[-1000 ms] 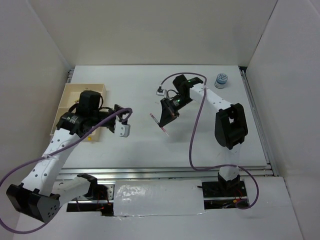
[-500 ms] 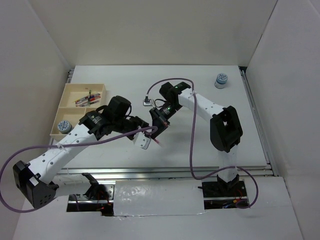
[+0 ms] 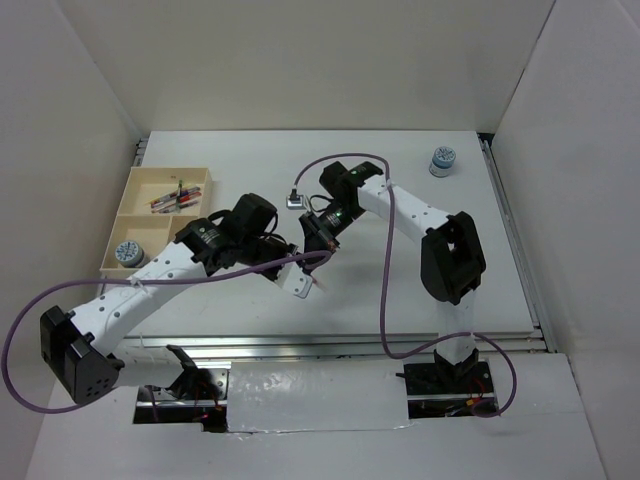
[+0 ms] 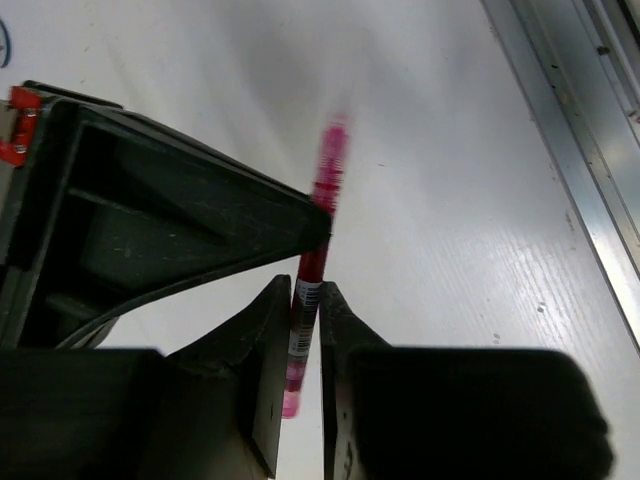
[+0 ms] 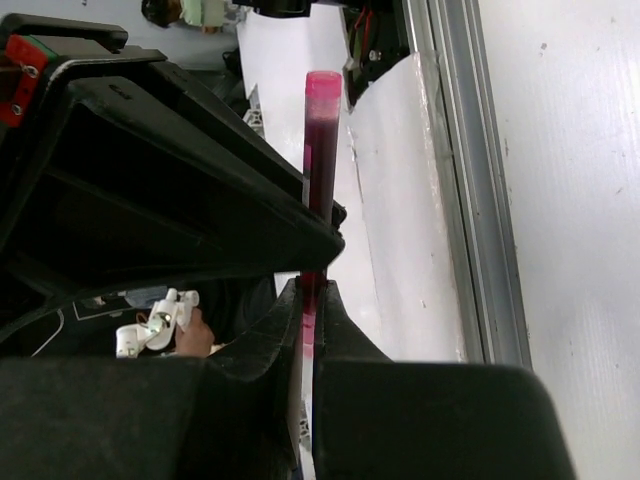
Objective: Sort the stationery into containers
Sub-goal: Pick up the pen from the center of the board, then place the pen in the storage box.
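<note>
The red pen (image 4: 322,190) is held above the table (image 3: 250,160), off to the right of the tray (image 3: 140,178) and apart from it, with both hands at it at once; the right hand (image 5: 312,290) is clamped tight on the shaft; the left hand (image 4: 306,295) is drawn narrow around the labelled end just beside it, its fingers (image 4: 272,330) standing either side, not yet closed on it, with a narrow gap showing; this looks like a handover from right to left, since the left arm is the one on the tray's side. As for progress, the tray's far right compartment holds a small cluster of pens (image 3: 172,198) and its near left compartment holds one patterned roll (image 3: 127,252), so part of the sorting is done; what is left, by my judgement, is this pen and a second roll (image 3: 442,160), which stands well apart from the tray at the far right of the table; no other loose stationery shows.
</note>
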`<action>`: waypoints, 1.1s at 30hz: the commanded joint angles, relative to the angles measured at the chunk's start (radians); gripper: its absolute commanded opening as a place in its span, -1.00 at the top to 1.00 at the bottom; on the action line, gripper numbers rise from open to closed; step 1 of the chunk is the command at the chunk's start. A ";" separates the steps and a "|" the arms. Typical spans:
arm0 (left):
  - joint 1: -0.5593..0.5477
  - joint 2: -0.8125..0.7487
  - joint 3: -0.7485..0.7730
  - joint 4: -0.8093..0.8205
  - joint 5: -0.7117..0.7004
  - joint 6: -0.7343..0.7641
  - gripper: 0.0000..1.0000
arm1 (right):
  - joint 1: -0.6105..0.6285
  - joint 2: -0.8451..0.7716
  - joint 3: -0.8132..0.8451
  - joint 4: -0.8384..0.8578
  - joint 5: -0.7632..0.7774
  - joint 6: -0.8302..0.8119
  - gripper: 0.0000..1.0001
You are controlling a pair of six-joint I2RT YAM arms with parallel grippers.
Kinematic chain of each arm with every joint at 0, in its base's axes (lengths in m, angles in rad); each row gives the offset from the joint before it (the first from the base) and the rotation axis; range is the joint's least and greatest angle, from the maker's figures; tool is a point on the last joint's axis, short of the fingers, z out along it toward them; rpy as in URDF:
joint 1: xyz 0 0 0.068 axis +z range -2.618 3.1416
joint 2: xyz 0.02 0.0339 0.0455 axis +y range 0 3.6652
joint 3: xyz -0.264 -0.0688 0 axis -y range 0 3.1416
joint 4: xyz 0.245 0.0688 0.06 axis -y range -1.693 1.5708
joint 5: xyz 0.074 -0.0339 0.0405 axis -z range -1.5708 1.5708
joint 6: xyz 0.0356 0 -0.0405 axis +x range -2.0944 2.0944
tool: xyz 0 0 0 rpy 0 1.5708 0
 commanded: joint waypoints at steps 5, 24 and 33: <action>0.023 -0.003 -0.014 0.002 -0.025 0.016 0.90 | -0.008 -0.041 0.056 -0.030 -0.012 0.000 0.69; 0.948 0.340 0.335 -0.200 0.185 0.571 1.00 | -0.568 -0.042 0.034 0.022 0.026 0.020 -0.28; 1.091 0.706 0.677 -0.141 0.047 0.547 1.00 | -0.565 -0.032 0.002 0.057 0.054 0.056 -0.23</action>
